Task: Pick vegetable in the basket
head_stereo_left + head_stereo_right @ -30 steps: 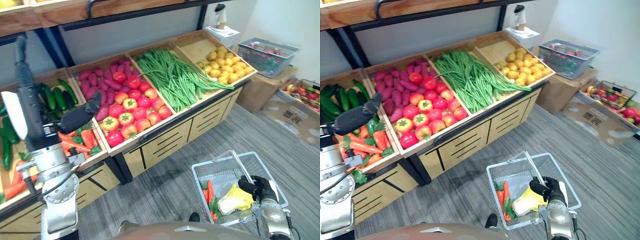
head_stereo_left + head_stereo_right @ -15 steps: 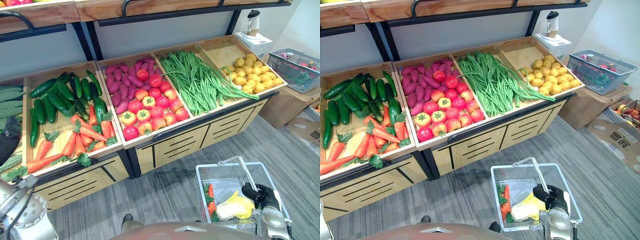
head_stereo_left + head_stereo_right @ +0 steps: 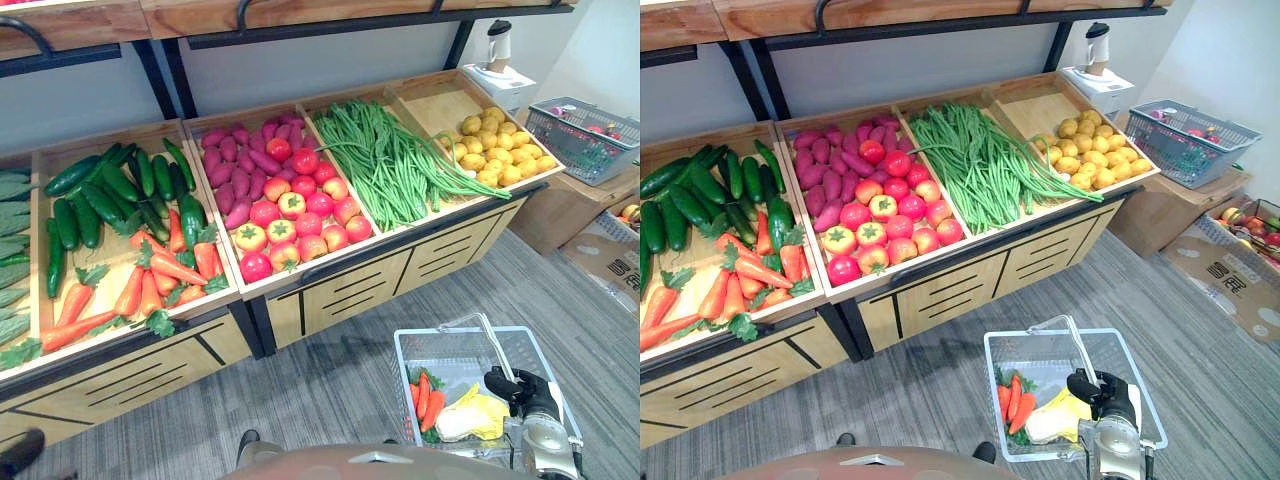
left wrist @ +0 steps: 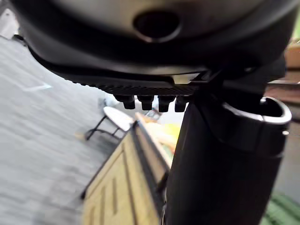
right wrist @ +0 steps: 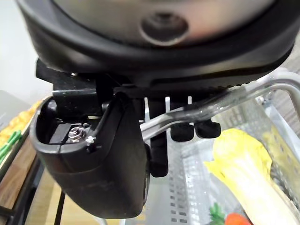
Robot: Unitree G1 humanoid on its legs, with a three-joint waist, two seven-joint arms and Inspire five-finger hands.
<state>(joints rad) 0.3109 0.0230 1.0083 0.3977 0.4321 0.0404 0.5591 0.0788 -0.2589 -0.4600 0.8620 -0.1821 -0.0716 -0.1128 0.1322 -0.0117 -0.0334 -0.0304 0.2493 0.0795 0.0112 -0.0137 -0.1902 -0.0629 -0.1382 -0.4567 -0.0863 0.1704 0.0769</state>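
The robot's right hand [image 3: 517, 386] is curled tight round the plastic handle [image 5: 243, 93] of a pale plastic shopping basket [image 3: 452, 334], which hangs at the near right over the grey plank floor [image 3: 330, 390]. Inside the basket lie orange carrots with green tops [image 3: 425, 394] on its left side and a yellow-white leafy cabbage [image 3: 466, 415] just right of them. The left hand [image 4: 225, 154] hangs low at the near left with relaxed fingers [image 4: 151, 102] and nothing in its grasp. Beyond the basket stands a long wooden produce stand [image 3: 350, 290] with slatted fronts. Its sloped bins are filled, from left to right, with dark green cucumbers [image 3: 100, 200] behind loose carrots [image 3: 150, 285], purple sweet potatoes [image 3: 235, 165] behind red tomatoes [image 3: 300, 215], a heap of long green beans [image 3: 390, 165] and small yellow potatoes [image 3: 495, 150] (a second, grey basket [image 3: 585, 140] of produce sits on a cardboard box [image 3: 560, 205] at the far right).
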